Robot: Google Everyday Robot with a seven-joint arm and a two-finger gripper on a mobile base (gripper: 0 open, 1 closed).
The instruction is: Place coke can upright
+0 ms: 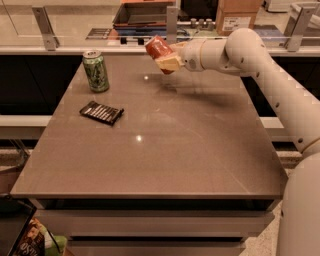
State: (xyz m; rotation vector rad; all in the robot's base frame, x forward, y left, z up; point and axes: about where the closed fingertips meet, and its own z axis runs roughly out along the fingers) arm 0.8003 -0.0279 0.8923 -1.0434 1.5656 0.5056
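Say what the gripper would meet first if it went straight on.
Probably the green can: the gripper, holding the coke can, points left above the table, seemingly towards the green can.

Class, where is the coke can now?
The coke can is held tilted in the gripper above the far edge of the table, right of the green can.

The gripper (167, 59) hangs above the far middle of the brown table (190, 155). Well to its left, at nearly the same depth, a green can (96, 71) stands upright on the tabletop. A flat black wrapped bar (101, 112) lies nearer the camera and left of the gripper, just in front of the green can and apart from it. Beyond the gripper, past the table's far edge, sits a dark tray (145, 12); behind and to its right stands a cardboard box (239, 15).
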